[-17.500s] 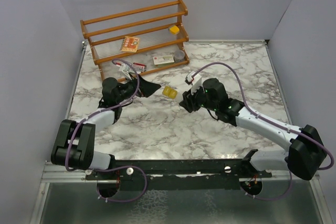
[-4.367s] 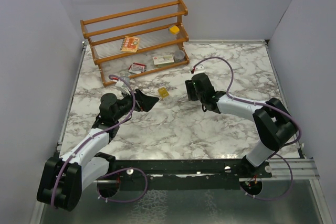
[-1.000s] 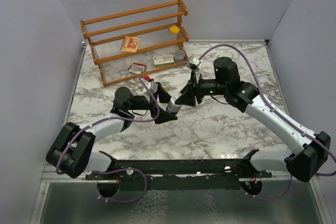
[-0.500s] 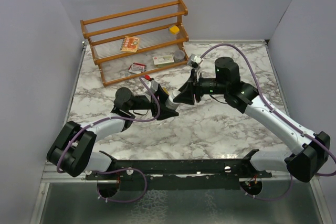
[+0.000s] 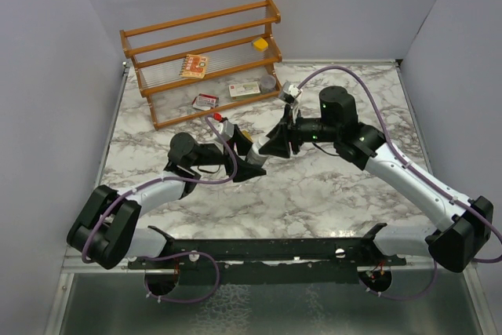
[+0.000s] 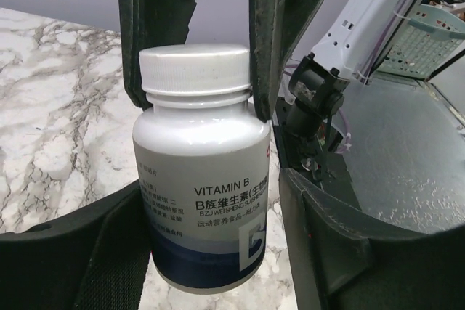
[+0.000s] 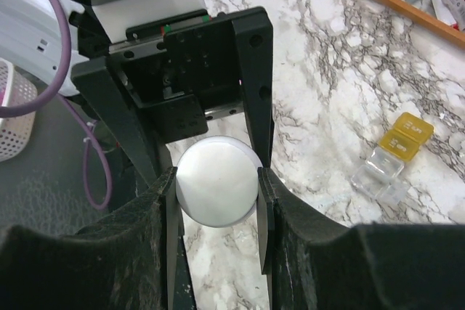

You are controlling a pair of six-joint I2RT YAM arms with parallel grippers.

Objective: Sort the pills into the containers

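Note:
A pill bottle (image 6: 200, 179) with a white cap and a grey "VITAMIN B" label hangs above the table centre (image 5: 262, 155). My right gripper (image 7: 216, 183) is shut on its cap (image 7: 218, 190). The left gripper (image 6: 211, 205) reaches around the bottle's lower body from the opposite side, its fingers (image 6: 305, 215) open. Both grippers meet at the bottle in the top view, left (image 5: 252, 164) and right (image 5: 272, 148). A small clear pill case with yellow lids lies on the marble. From above, the case is half hidden behind the left gripper.
A wooden rack (image 5: 200, 60) stands at the back left. It holds a yellow cube (image 5: 260, 43), flat printed boxes (image 5: 194, 65) (image 5: 245, 89) and a round grey tin (image 5: 268, 81). Another small box (image 5: 205, 101) lies at its foot. Grey walls close in the table's sides.
My left gripper has slid in toward the bottle and narrowed from wide open, but is still open around its body. The right gripper has risen and turned, gripping the cap.

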